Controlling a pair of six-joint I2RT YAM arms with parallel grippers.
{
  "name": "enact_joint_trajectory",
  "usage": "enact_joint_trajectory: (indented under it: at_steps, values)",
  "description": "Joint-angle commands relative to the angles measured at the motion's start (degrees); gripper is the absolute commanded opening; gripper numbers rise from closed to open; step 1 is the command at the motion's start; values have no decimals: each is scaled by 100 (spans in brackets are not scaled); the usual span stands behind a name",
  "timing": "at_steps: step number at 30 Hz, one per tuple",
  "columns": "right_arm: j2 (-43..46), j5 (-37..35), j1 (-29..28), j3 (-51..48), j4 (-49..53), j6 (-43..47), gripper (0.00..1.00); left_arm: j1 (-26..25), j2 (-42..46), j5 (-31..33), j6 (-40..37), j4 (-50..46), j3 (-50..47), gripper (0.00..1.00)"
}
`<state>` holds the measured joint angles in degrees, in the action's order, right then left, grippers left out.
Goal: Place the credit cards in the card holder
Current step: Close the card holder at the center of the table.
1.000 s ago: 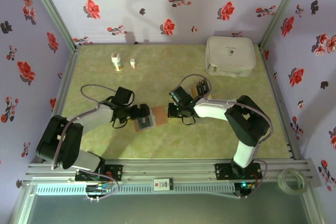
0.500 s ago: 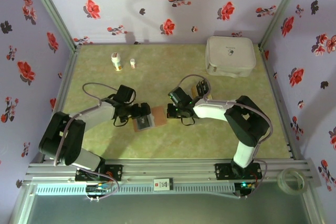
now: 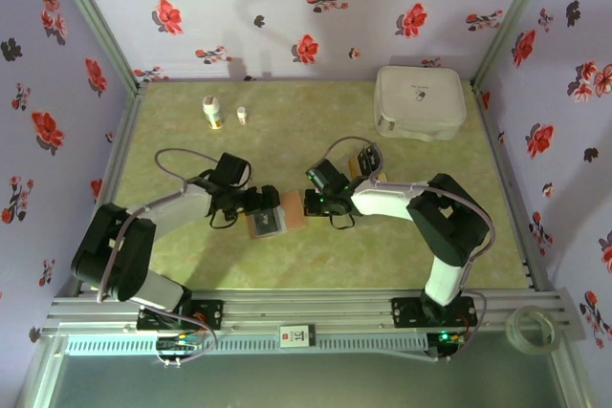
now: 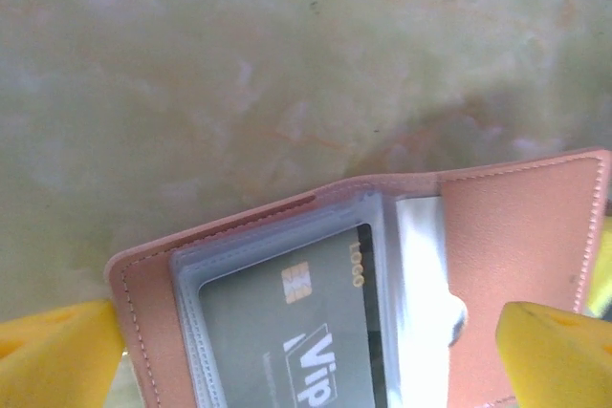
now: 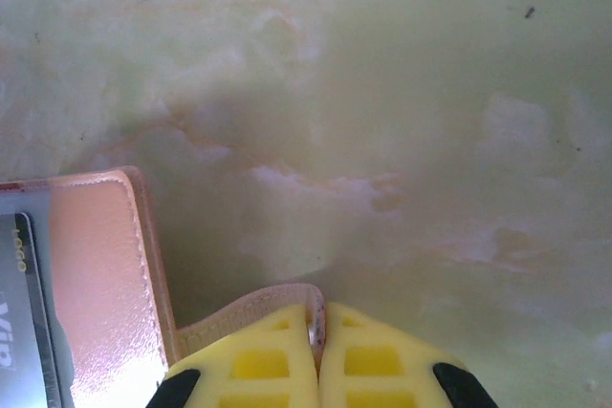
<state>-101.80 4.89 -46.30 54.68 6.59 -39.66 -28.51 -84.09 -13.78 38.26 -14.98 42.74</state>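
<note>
Card holder (image 3: 271,221) is seen lying opened flat on the green table (image 3: 287,145), near the front middle, between the two grippers. In the left wrist view, the card holder (image 4: 507,226) is reddish-brown with stitched edges, and a clear sleeve (image 4: 206,269) is set on its inner face. A dark card (image 4: 287,332) printed "Vip", with a gold chip, is held inside that sleeve.

The left gripper (image 3: 256,205) is placed over the holder's left part, and its yellow fingers (image 4: 57,351) are spread apart, one at each side of the holder. The right gripper (image 5: 318,341) is pinched together on a thin edge of the card holder (image 5: 96,284).

More credit cards (image 3: 363,161) are stacked just behind the right arm. Two small bottles (image 3: 212,112) and a white case (image 3: 421,100) are stood well apart at the back.
</note>
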Motion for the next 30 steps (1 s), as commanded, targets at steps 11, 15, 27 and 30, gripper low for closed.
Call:
enact_joint_trajectory:
  at_steps: [11,15,27,30]
  values:
    - [-261,-31,-55,307,-69,-60,0,-412,603,-305,327,154,630,100]
    - [-298,-14,-40,383,-94,-77,0,-682,352,-300,499,435,734,100]
    - [166,103,422,149,-188,-183,23,-959,-103,241,881,1094,428,100]
    - [344,60,512,62,-98,-166,29,-972,-199,313,996,1300,270,100]
